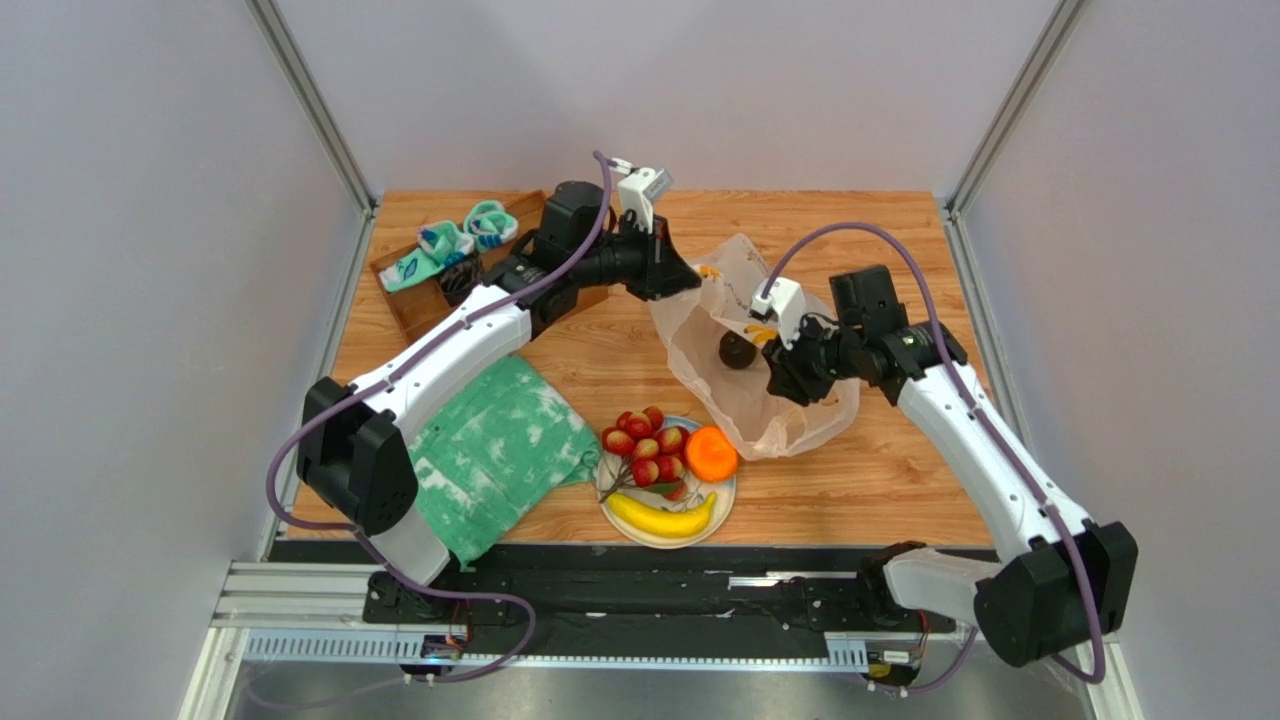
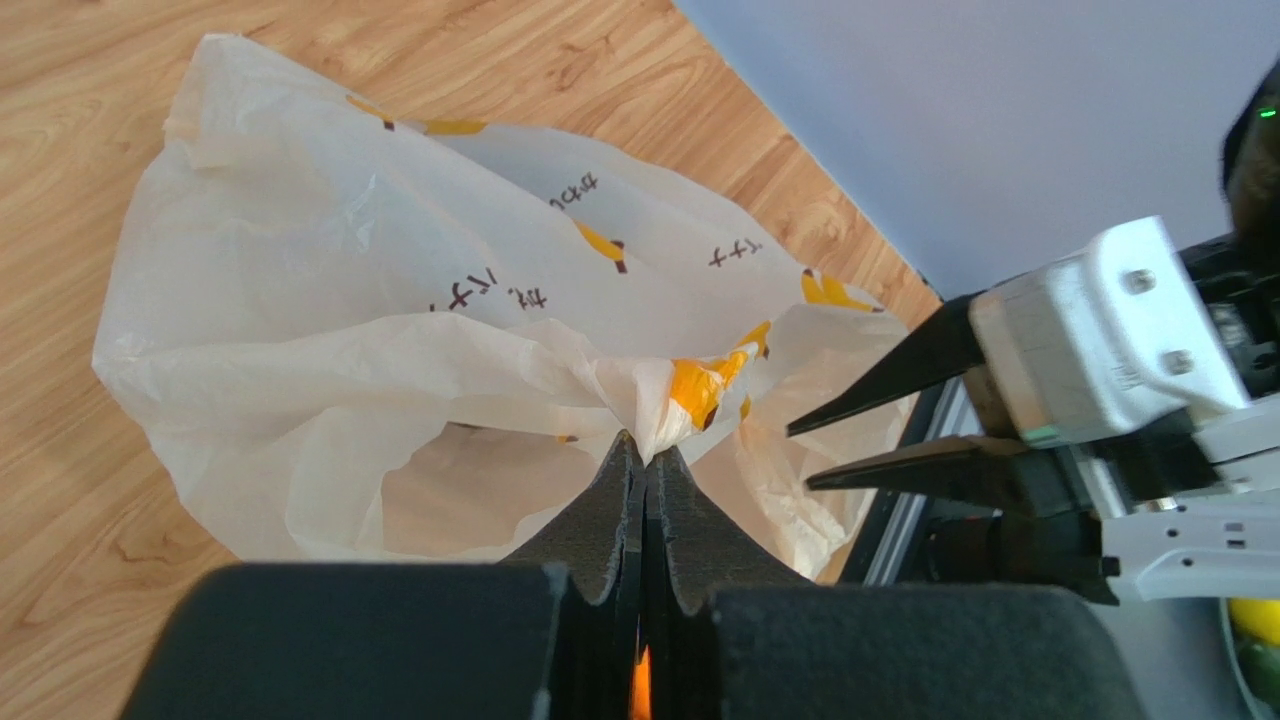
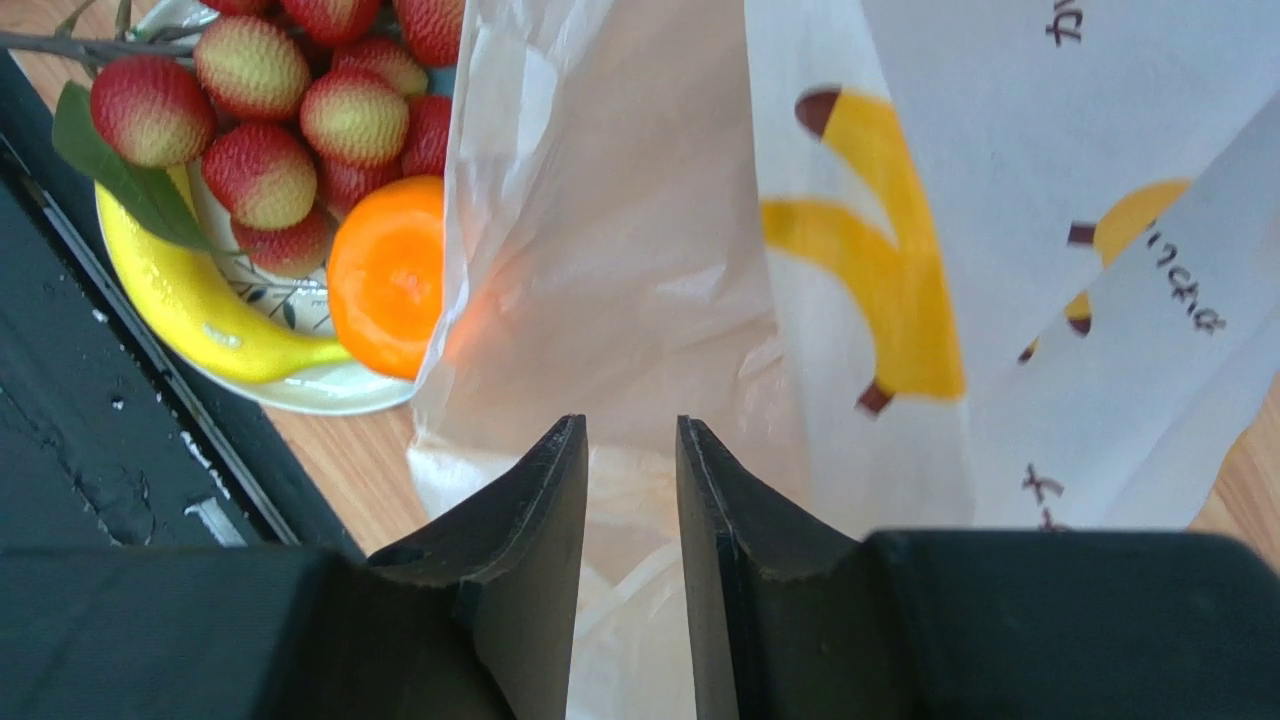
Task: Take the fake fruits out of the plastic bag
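Left gripper (image 1: 684, 279) is seen in the top external view closed on the far edge of the plastic bag (image 1: 759, 420), so the mouth is held open toward the far left. The bag's long axis is laid from that pinched edge toward the near right, ending just beside the plate (image 1: 672, 543), where the red cluster (image 1: 643, 446), orange (image 1: 711, 453) and banana (image 1: 661, 518) are already set. 1 dark round fruit (image 1: 736, 351) is left in the mouth; being round, it has no long axis. It lies just left of the right gripper (image 1: 768, 365), the nearer of the 2, so a short leftward reach is judged to be called for.

From the left wrist, the jaws are shown pressed together on a bunched fold, and the right gripper's jaws are pointed at it, parted and empty.

From the right wrist, the jaws are seen slightly apart with only bag film beneath; the dark fruit is not shown.
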